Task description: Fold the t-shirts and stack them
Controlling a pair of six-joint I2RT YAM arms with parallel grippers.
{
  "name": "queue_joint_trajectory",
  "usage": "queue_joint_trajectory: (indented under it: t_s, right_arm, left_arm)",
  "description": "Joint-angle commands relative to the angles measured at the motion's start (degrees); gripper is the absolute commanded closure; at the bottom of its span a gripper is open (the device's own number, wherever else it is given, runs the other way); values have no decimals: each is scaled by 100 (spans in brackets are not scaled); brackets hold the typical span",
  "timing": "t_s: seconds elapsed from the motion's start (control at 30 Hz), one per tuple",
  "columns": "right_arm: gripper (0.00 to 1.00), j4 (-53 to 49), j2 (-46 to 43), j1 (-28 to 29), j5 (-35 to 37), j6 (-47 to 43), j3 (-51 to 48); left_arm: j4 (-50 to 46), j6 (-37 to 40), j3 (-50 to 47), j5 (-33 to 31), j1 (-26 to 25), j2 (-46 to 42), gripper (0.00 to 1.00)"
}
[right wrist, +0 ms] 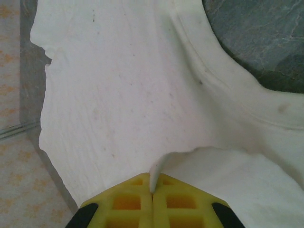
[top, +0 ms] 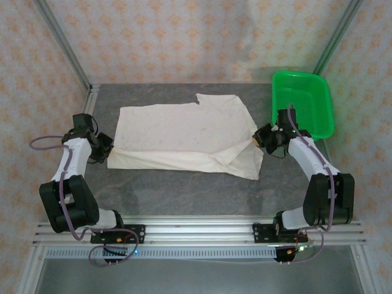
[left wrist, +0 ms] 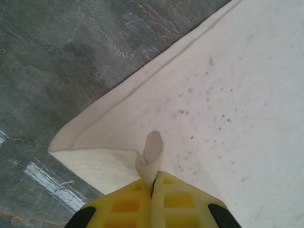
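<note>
The t-shirt (left wrist: 228, 95) runs past the top and right edges of the left wrist view, and its dark specks (left wrist: 221, 116) (faint, scattered) are too small to identify. The bottom edge cuts off the right gripper (right wrist: 152, 187) in its own view.

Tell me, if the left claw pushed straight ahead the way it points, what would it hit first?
The t-shirt: the left gripper pinches its edge, and more of that cloth lies ahead on the table. Depth is hard to judge.
</note>
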Motion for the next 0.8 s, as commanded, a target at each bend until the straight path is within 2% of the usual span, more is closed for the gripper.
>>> queue_joint_trajectory:
  t_s: [0.0,0.77]
  right_arm:
    - [100,-166,179,38,-22,-90,240]
    - [100,-511,1470,36,49,-551,1762]
  left_arm:
    - [-10,-43,227,-25,23,115,100]
    - [381,73,663,32,-29,1098,100]
